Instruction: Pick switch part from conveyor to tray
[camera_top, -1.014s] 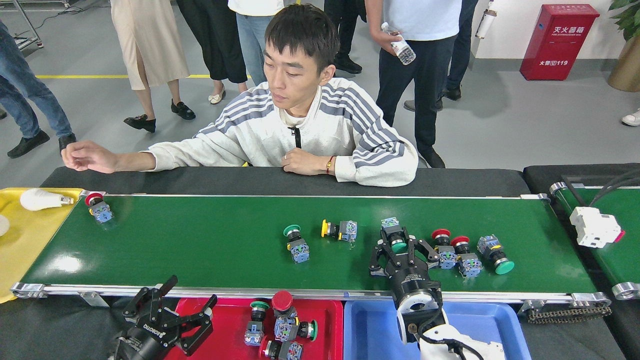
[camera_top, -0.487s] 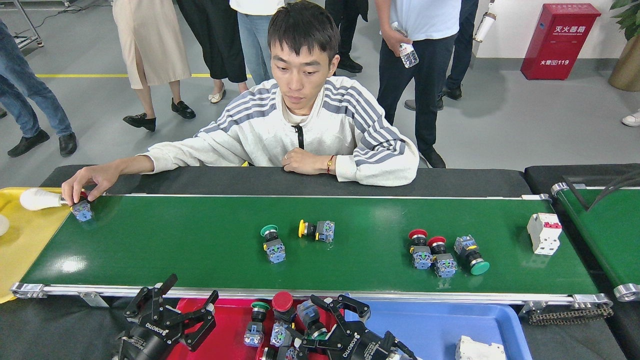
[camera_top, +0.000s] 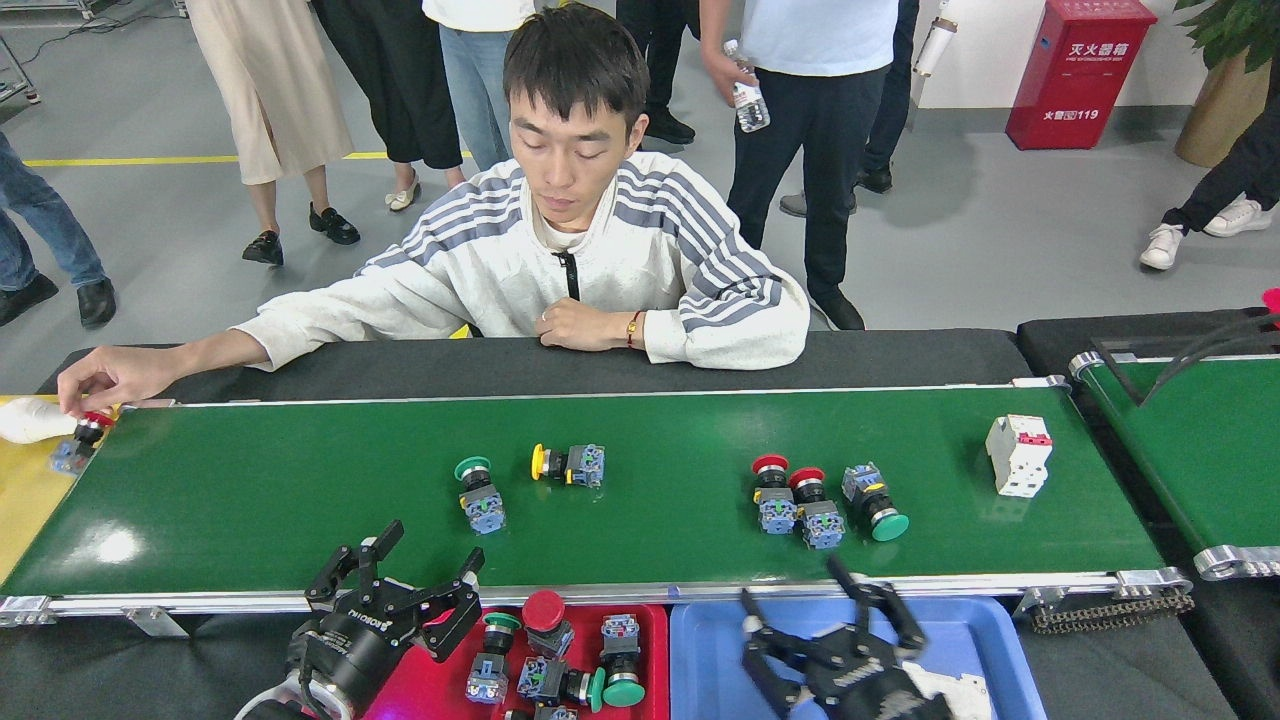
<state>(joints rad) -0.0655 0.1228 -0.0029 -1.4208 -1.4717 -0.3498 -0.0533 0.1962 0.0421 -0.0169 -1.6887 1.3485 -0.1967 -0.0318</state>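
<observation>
- Progress: the red tray at the 6 o'clock edge already holds several switch parts, so the sorting is judged partly done.
- Remaining on the conveyor: a green-capped switch part and a yellow-capped one left of centre; toward 3 o'clock, two red-capped ones side by side, with another green-capped one just beside them.
- A white breaker block stands on the belt at its 3 o'clock end; it is not a switch part.
- Left pincer: spread open, empty, over the belt's near frame beside the red tray.
- Right pincer: fingers spread, holding nothing, over the blue tray at 6 o'clock.
- A person's hand at 9 o'clock touches a red-capped switch part at the belt's end, beside the yellow tray.
- Change since half a second ago: the right pincer has left the red tray, where it carried a green-capped part; that part now lies in the tray. All belt items have drifted toward 9 o'clock.
- Judgement: five switch parts await transfer.
</observation>
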